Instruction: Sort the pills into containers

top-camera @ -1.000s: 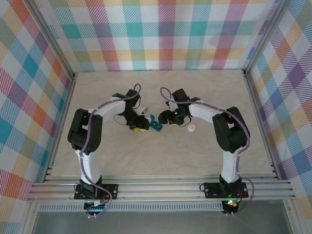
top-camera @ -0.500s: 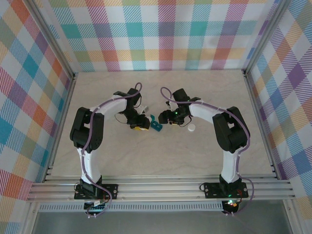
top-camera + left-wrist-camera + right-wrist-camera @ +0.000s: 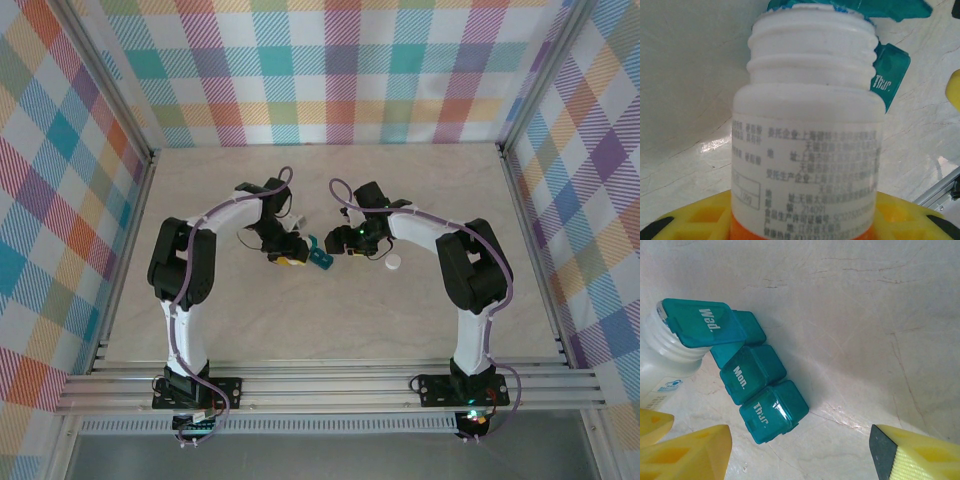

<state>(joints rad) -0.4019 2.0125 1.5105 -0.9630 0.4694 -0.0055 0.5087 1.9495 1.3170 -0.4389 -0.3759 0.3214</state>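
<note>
The left tool (image 3: 287, 258) is gripping the white pill bottle (image 3: 807, 150), edging its open mouth closer to the teal pill organizer (image 3: 760, 385) on the desk (image 3: 330, 310) than a second ago; the right tool (image 3: 800, 447) is hovering wide alongside.

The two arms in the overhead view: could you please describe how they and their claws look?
The left arm and right arm have white links, black joints and a purplish cable along each. A green light glows on the right wrist. The left claw and right claw have yellow fingers, black-tipped.
</note>
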